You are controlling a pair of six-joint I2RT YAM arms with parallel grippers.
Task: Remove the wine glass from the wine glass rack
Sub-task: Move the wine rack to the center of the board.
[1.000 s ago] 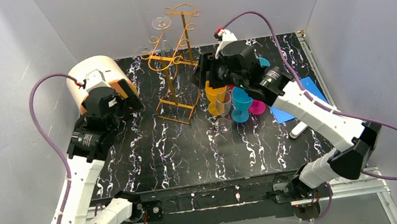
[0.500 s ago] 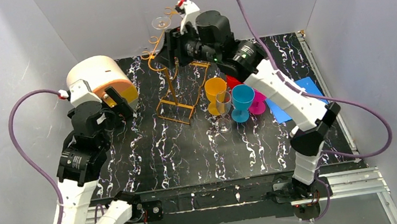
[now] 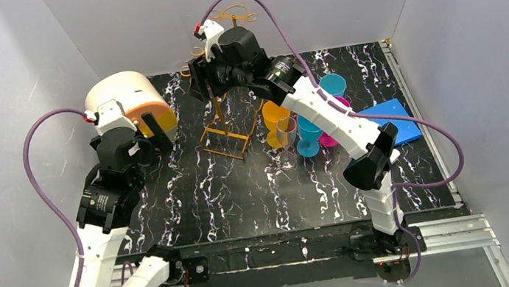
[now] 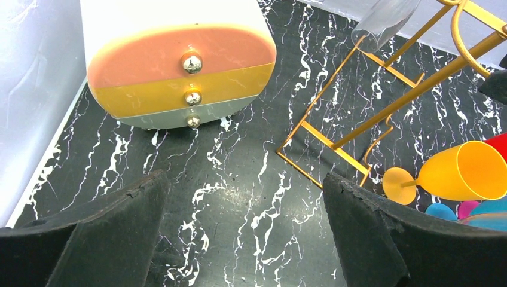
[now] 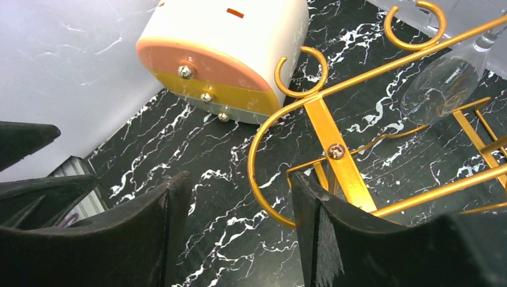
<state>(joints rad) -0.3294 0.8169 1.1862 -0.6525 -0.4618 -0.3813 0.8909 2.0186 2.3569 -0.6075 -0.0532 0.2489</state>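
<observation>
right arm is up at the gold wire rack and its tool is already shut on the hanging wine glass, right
No. The right tool is at the gold wire rack, but the right wrist view shows it open and empty, with the wine glass hanging on the rack beside it, ungripped.

1. You have a black, white-veined tabletop (image 3: 243, 189).
2. Rear left, note the cream-and-orange box (image 3: 122, 94) lying on its side.
3. Rear centre, the wine glass rack (image 3: 225, 141) stands on its rectangular wire base.
4. Just right of it, log a cluster: yellow goblet (image 3: 276, 118), clear glass (image 3: 286, 139), teal goblets (image 3: 307, 133), magenta goblet (image 3: 330, 137).
5. Far right, a blue sheet (image 3: 393, 119) lies flat.
</observation>
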